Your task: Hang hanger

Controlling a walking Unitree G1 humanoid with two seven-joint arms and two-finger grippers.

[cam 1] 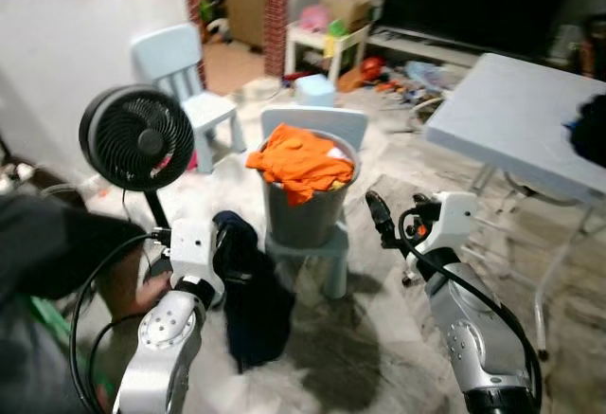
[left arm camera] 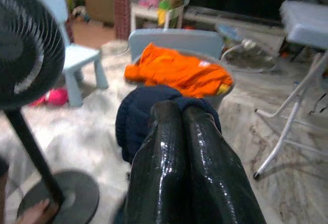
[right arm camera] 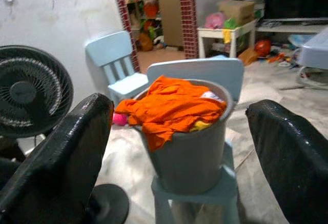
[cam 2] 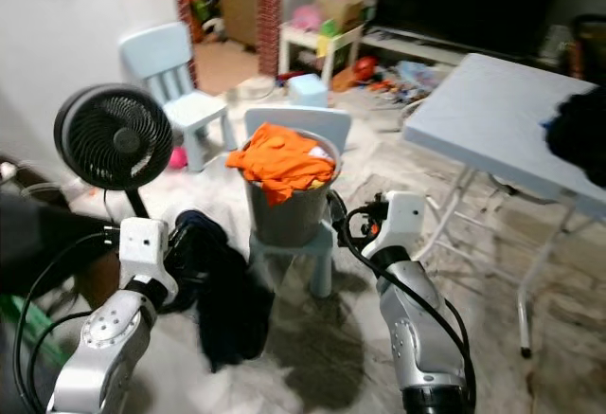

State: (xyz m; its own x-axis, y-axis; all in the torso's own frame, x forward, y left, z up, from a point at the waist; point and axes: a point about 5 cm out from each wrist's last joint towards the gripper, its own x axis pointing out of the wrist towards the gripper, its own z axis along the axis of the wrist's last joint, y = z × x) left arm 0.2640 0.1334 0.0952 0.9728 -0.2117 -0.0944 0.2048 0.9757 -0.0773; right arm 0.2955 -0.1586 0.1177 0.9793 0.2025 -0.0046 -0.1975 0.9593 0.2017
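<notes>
My left gripper (cam 1: 227,241) is shut on a dark navy garment (cam 1: 256,310), which hangs limp from its fingers (left arm camera: 179,147) down toward the floor, just left of the bucket. The garment bunches over the fingertips in the left wrist view. My right gripper (cam 1: 398,217) is open with nothing between its fingers (right arm camera: 66,152). It is held to the right of a grey bucket (cam 1: 303,215) and points at it. The bucket is heaped with orange clothes (cam 1: 298,158) and stands on a small pale blue chair (cam 1: 317,248).
A black standing fan (cam 1: 137,137) is at the left, with a person's bare foot and dark trouser leg near its base. A second pale blue chair (cam 1: 180,73) stands behind it. A grey folding table (cam 1: 511,116) is at the right, and toys and boxes clutter the back.
</notes>
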